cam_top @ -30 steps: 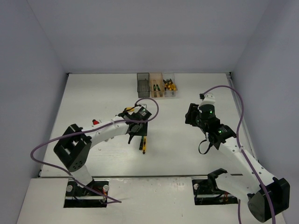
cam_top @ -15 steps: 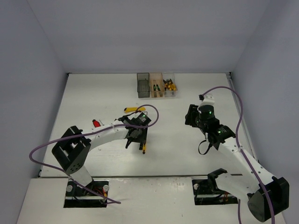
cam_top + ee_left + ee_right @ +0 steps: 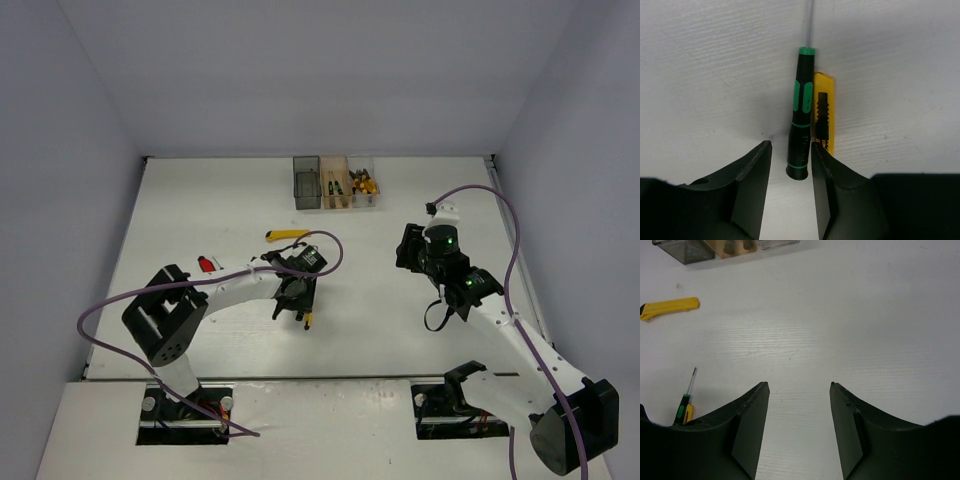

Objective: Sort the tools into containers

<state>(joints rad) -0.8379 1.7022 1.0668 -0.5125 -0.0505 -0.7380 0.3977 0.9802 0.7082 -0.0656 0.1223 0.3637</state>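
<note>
Left gripper (image 3: 790,170) low on counter (image 3: 715,75), jaws narrowly apart astride screwdriver (image 3: 801,127) butt, not clamped. Knife (image 3: 823,112) touching screwdriver's side. Right gripper (image 3: 799,405) well right of screwdriver, jaws wide, empty. Bins (image 3: 336,181) far beyond screwdriver.

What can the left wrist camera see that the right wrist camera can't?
Only the left wrist: the left gripper, open, its fingers either side of the handle end of the green-black screwdriver. Only the right wrist: the right gripper, open, a lone yellow knife, and the bins at the top edge. Both: that screwdriver with the small yellow knife right beside it.
</note>
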